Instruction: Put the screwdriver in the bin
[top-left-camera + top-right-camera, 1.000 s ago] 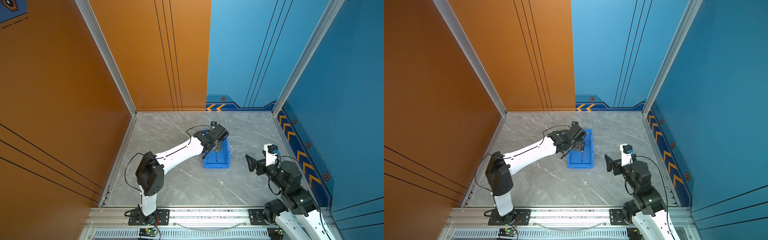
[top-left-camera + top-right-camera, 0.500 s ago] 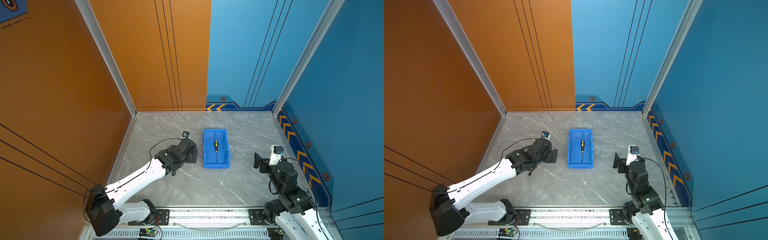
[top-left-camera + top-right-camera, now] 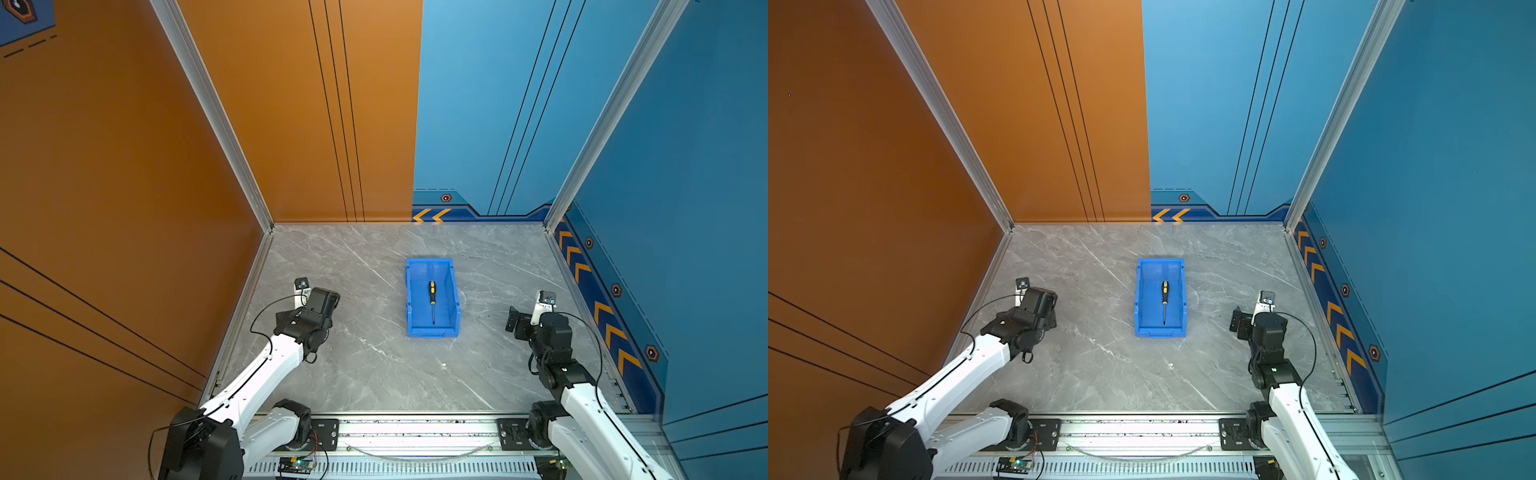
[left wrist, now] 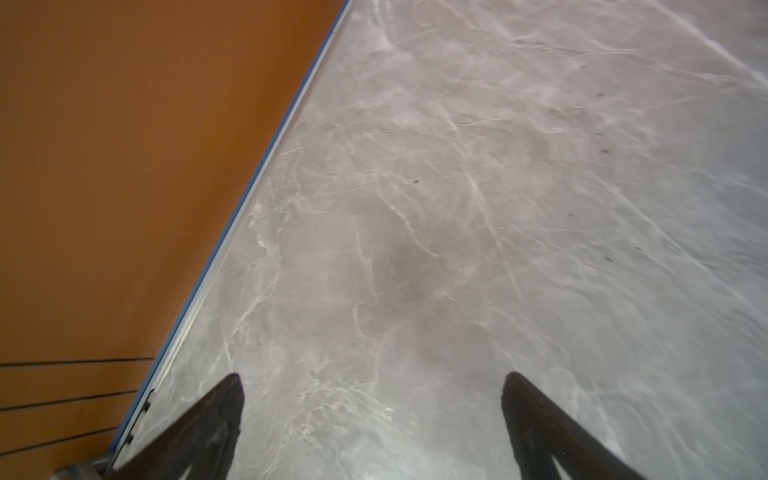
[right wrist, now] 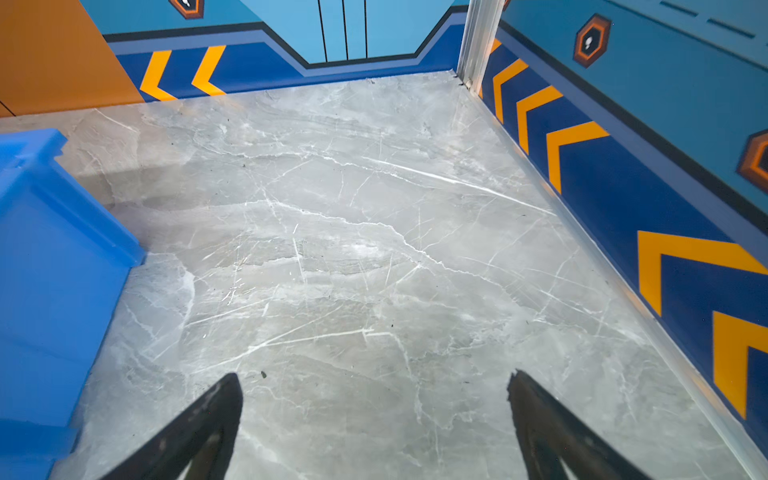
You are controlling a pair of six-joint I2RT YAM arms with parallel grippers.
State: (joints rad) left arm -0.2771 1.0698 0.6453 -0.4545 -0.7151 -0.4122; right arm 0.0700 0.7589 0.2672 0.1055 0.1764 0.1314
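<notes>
The blue bin (image 3: 455, 299) (image 3: 1139, 299) stands in the middle of the grey marble table. Inside it, on its floor, lies the black-and-yellow screwdriver (image 3: 432, 300) (image 3: 1165, 301), handle toward the back wall. My left gripper (image 3: 326, 298) (image 3: 1045, 300) hangs near the left wall, well apart from the bin. In the left wrist view it (image 4: 372, 376) is open over bare table. My right gripper (image 3: 513, 320) (image 3: 1236, 319) is to the right of the bin. In the right wrist view it (image 5: 374, 376) is open and empty, with the bin's outer wall (image 5: 62, 249) beside it.
An orange wall (image 3: 166, 249) closes the left side and a blue wall (image 3: 665, 249) with orange chevrons the right. A metal rail (image 3: 415, 428) with both arm bases runs along the front edge. Marble table (image 3: 374, 374) lies between the bin and the arms.
The left gripper opened over the bin and left the screwdriver inside. It then swung back to the left wall. The right arm drew back slightly to the right.
</notes>
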